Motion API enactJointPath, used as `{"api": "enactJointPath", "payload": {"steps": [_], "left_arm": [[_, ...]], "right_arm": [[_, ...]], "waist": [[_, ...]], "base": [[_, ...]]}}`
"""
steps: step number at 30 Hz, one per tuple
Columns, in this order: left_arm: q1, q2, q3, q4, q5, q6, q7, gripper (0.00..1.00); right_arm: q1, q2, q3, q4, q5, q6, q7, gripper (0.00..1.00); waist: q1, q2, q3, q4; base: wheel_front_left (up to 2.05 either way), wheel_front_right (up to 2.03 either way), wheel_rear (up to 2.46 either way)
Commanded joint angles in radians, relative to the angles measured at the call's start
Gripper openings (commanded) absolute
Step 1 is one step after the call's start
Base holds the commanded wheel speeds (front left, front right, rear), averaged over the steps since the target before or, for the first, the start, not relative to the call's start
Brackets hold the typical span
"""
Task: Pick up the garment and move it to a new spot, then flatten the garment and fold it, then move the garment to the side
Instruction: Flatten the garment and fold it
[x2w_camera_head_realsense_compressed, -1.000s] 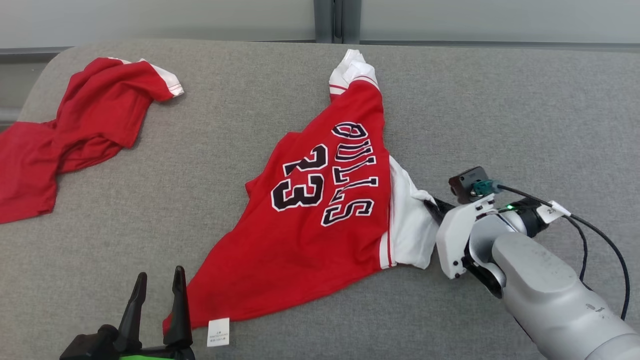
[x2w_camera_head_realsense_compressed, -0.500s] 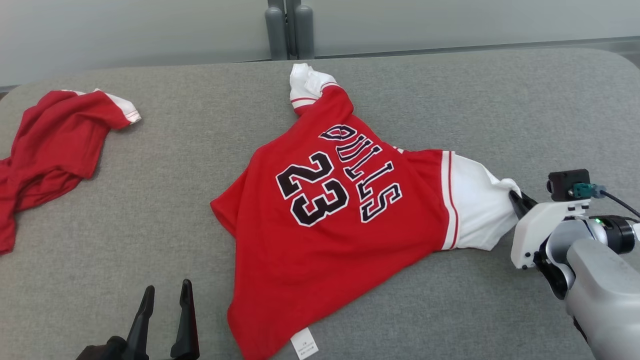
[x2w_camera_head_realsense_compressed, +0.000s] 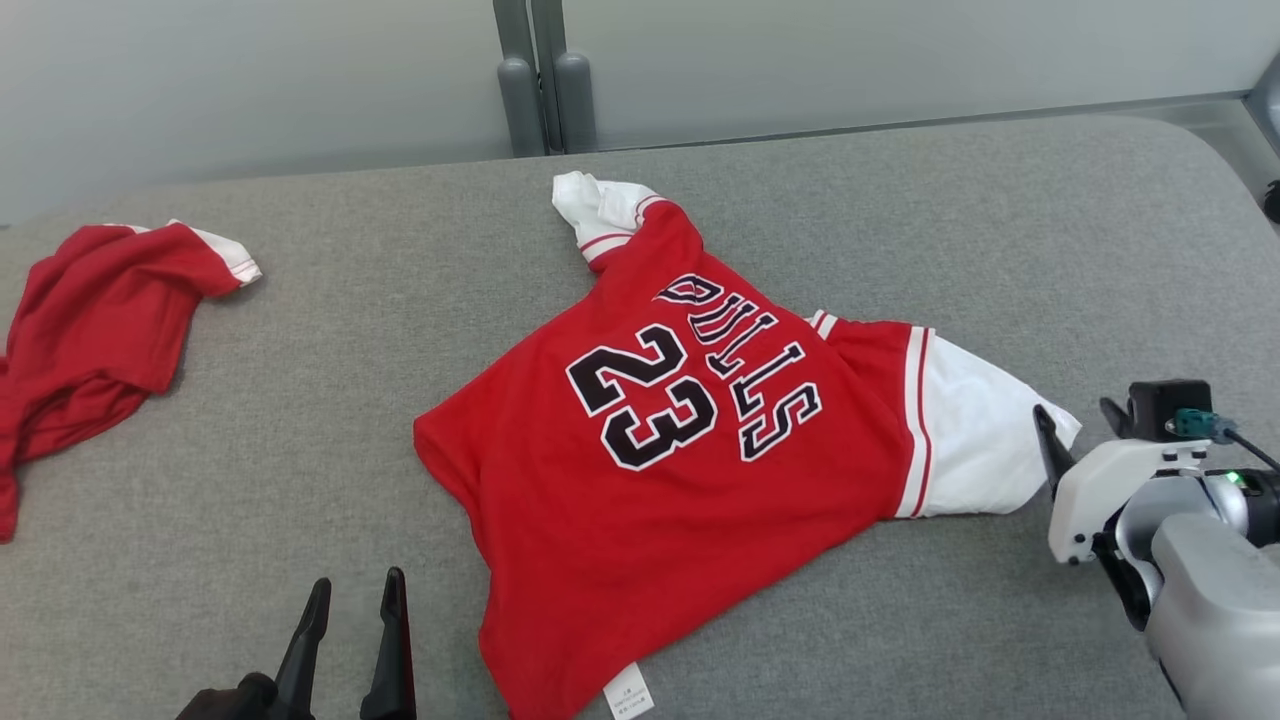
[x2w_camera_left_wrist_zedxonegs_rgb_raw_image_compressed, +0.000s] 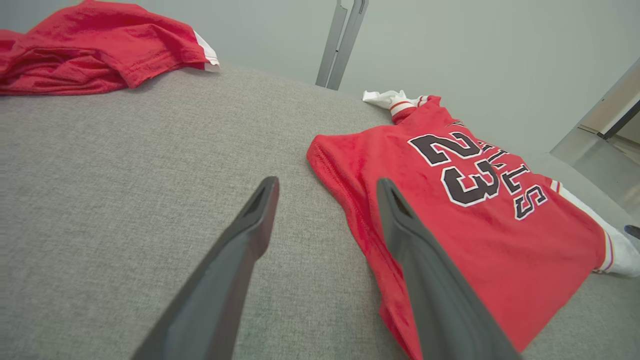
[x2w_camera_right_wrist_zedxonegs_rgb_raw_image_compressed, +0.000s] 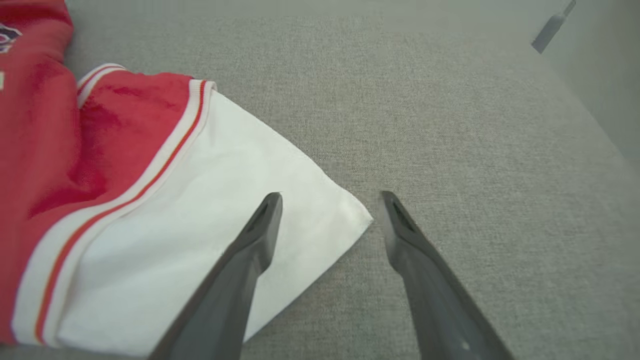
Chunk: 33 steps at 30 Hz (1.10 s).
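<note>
Opening the right claw at the right of the frame, releasing the white sleeve; leaving the jersey lying spread wider, flatter, toward the right than before.

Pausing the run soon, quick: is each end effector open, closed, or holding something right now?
Left end effector: open, holding nothing, beside the jersey.
Right end effector: open, holding nothing, at the white sleeve corner.
</note>
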Motion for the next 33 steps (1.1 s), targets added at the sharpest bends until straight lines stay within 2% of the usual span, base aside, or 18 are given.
{"api": "enactJointPath", "payload": {"steps": [1, 2, 5, 7, 11, 13, 15, 19, 23, 33], "left_arm": [[0.007, 0.001, 0.004, -0.003, 0.005, 0.000, -0.001, 1.00], [0.012, 0.001, 0.007, -0.005, 0.007, 0.000, -0.001, 1.00], [0.029, 0.002, 0.013, -0.014, 0.015, 0.000, -0.001, 1.00], [0.035, 0.011, 0.010, -0.017, 0.026, 0.000, -0.001, 1.00], [0.049, 0.024, 0.003, -0.010, 0.040, 0.000, -0.001, 1.00], [0.046, 0.027, -0.005, -0.004, 0.048, 0.000, 0.000, 1.00], [0.042, 0.034, -0.007, 0.004, 0.058, 0.000, -0.001, 1.00], [0.036, 0.039, -0.007, 0.016, 0.079, 0.000, -0.001, 1.00], [0.036, 0.041, -0.007, 0.024, 0.092, 0.000, -0.001, 1.00], [0.032, 0.035, 0.011, 0.021, 0.108, 0.000, -0.001, 1.00]], "right_arm": [[0.020, -0.015, -0.031, -0.022, -0.028, -0.002, -0.021, 1.00], [0.035, -0.020, -0.053, -0.046, -0.048, -0.002, -0.027, 1.00], [0.133, -0.031, -0.203, -0.290, -0.141, -0.002, -0.029, 1.00], [0.250, 0.007, -0.311, -0.486, -0.210, -0.002, -0.029, 1.00], [0.446, 0.103, -0.448, -0.810, -0.314, -0.002, -0.030, 1.00], [0.532, 0.145, -0.477, -0.918, -0.340, -0.002, -0.029, 1.00], [0.591, 0.176, -0.484, -0.998, -0.318, -0.001, -0.030, 1.00], [0.690, 0.188, -0.481, -1.064, -0.300, -0.002, -0.030, 1.00], [0.737, 0.204, -0.478, -1.058, -0.306, -0.002, -0.030, 1.00], [0.714, 0.216, -0.445, -1.040, -0.317, -0.001, -0.030, 1.00]], "waist": [[0.0000, -0.0001, -0.024, 0.008], [0.0000, -0.0001, -0.031, 0.009], [0.0000, -0.0001, -0.050, 0.009], [0.0000, -0.0001, -0.061, 0.009], [0.0000, -0.0001, -0.078, 0.003], [0.0000, -0.0001, -0.080, 0.003], [0.0000, -0.0001, -0.082, 0.004], [0.0000, -0.0001, -0.089, 0.013], [0.0000, -0.0001, -0.094, 0.019], [0.0000, -0.0001, -0.098, 0.030]], "base": [[0.00, 0.00, 0.00], [0.00, 0.00, 0.00], [0.00, 0.00, 0.00], [0.00, 0.00, 0.00], [0.00, 0.00, 0.00], [0.00, 0.00, 0.00], [0.00, 0.00, 0.00], [0.00, 0.00, 0.00], [0.00, 0.00, 0.00], [0.00, 0.00, 0.00]]}}
